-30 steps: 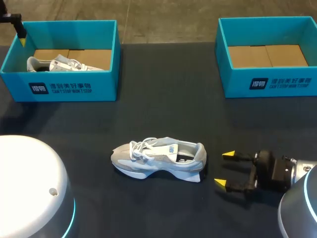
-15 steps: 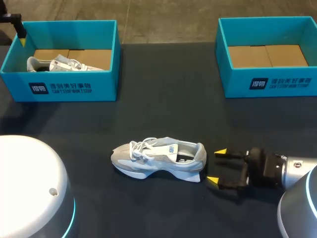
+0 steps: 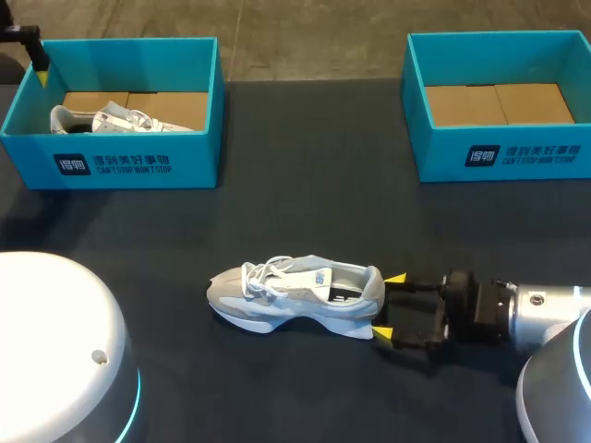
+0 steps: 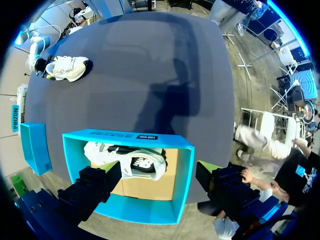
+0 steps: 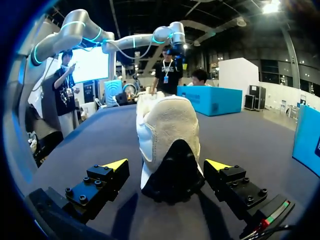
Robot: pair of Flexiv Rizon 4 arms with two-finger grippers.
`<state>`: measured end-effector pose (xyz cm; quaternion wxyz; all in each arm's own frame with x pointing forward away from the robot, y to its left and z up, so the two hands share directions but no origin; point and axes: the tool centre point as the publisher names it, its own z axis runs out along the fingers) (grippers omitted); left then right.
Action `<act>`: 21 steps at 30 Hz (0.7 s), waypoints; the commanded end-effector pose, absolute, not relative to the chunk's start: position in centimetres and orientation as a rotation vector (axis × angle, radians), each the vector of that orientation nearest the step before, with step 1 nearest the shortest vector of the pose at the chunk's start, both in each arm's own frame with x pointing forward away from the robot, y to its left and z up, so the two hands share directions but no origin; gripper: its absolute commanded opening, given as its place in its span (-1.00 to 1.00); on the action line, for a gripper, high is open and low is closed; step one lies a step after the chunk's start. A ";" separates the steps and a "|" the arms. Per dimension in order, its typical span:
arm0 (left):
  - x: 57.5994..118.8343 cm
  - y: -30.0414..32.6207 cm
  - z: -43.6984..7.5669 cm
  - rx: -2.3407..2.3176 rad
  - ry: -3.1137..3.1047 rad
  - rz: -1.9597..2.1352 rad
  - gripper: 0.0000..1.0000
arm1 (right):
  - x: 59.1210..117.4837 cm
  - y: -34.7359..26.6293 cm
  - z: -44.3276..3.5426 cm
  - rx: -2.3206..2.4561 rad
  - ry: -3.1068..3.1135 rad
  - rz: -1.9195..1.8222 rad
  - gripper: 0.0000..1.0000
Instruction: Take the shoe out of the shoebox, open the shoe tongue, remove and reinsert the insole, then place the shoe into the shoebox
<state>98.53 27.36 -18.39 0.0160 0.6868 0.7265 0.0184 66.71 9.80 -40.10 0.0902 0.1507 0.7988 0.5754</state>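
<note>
A: The right gripper [image 3: 389,305], black, two-fingered and yellow-tipped, lies low over the dark matte table [image 3: 305,194], its jaws spread wide and holding nothing. What's ahead of it?

B: Straight out along its fingers [image 5: 100,187] is the grey-and-white mesh sneaker [image 3: 295,297]. It stands on its sole near the table's front middle. Its heel [image 3: 372,288] points at the gripper and its toe points away, toward the robot's left. So the shoe's long axis runs in line with the fingers.

A: Is the heel inside the jaws?

B: In the right wrist view it sits between the two fingers, with a gap on each side. In the head view the tips look level with the heel's back edge. I can't be sure from there whether either tip touches, but I'd say they're apart.

A: And the other arm?

B: The left gripper [image 4: 156,172] hangs open above the teal cardboard shoebox [image 3: 120,161] at the far left, which holds a second white sneaker [image 3: 111,118]. It's well apart from the shoe on the table, so the right arm is much the nearer.

A: So closing would pinch the heel from both sides?

B: That's my reading: the grip would go across the shoe's width, at the heel. The other teal shoebox [image 3: 499,157] stands at the far right, beyond this gripper.
</note>
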 end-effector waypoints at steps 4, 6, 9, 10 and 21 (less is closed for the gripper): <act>98.4 27.4 -18.4 2.136 2.259 0.062 1.00 | 67.6 11.2 -40.4 0.433 2.401 1.714 1.00; 98.4 27.4 -18.4 2.136 2.259 0.062 1.00 | 67.6 11.4 -40.5 0.429 2.403 1.716 1.00; 98.4 27.4 -18.4 2.136 2.259 0.062 1.00 | 67.8 11.7 -40.5 0.418 2.407 1.721 1.00; 98.4 27.4 -18.4 2.136 2.259 0.062 1.00 | 67.8 11.8 -40.5 0.415 2.408 1.723 1.00; 98.4 27.4 -18.4 2.136 2.259 0.062 1.00 | 68.2 13.0 -40.7 0.374 2.419 1.750 1.00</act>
